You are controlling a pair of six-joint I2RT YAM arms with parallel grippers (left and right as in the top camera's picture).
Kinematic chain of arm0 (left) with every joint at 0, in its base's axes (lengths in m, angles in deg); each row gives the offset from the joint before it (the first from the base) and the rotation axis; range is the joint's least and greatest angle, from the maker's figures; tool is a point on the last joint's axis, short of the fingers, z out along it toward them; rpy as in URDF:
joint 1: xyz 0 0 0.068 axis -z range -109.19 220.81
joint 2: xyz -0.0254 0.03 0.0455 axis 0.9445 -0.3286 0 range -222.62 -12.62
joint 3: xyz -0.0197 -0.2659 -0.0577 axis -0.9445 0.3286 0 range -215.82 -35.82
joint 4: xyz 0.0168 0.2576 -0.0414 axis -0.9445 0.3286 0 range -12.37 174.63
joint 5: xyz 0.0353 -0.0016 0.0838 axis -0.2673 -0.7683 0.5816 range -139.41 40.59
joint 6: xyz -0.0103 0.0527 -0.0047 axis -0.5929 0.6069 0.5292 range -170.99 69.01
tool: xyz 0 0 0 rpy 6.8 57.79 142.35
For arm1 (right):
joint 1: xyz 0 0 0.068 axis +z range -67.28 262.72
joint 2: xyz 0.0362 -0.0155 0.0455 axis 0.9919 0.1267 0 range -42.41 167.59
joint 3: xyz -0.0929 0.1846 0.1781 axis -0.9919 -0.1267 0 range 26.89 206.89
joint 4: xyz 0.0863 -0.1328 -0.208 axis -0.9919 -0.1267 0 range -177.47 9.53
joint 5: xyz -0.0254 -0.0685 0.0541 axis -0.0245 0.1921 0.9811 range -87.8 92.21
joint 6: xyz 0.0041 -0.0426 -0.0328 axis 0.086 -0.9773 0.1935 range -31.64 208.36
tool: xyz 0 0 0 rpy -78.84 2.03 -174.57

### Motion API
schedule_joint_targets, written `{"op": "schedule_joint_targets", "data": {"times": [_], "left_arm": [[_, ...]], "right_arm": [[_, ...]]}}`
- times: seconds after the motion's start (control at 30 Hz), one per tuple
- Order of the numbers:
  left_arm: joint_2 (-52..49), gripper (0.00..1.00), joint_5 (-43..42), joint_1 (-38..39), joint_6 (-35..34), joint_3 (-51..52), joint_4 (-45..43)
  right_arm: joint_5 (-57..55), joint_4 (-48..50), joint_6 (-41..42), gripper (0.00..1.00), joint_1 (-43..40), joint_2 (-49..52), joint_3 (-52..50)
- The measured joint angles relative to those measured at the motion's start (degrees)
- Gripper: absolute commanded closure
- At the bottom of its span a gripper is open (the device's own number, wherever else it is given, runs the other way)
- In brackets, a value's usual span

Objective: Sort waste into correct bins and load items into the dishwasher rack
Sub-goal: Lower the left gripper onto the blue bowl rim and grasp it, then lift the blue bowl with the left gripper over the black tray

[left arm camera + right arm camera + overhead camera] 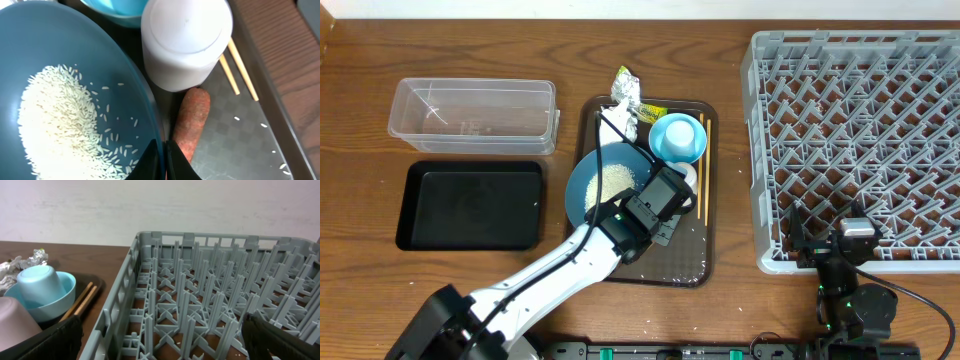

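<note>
My left gripper (164, 161) is shut on the right rim of the large blue bowl (75, 60), one finger inside and one outside. A heap of white rice (55, 115) lies in that bowl (605, 180). Just outside the rim lies the orange carrot (192, 120), touching a whitish cup (185, 40). The chopsticks (235, 70) lie to the right on the tray. Behind stands the small light-blue bowl (678, 140). Foil (625, 97) and a yellow-green packet (623, 75) sit at the tray's far edge. My right gripper (162, 335) is open at the near edge of the grey dishwasher rack (200, 300).
The brown tray (660, 265) holds the dishes. The clear tub (472, 115) and the black bin (470, 205) stand to its left. The rack (860, 140) fills the right side, with loose rice grains on the tray and under the rack.
</note>
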Motion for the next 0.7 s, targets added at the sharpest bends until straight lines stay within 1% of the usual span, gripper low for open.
{"op": "schedule_joint_targets", "data": {"times": [0.43,0.7], "left_arm": [[5.6,0.94,0.5,0.0,0.1,0.0,1.1],[9.3,0.94,3.0,-0.5,0.1,0.0,1.3]], "right_arm": [[0.0,0.0,0.0,0.01,0.0,0.0,0.0],[0.0,0.0,0.0,0.01,0.0,0.0,0.0]]}}
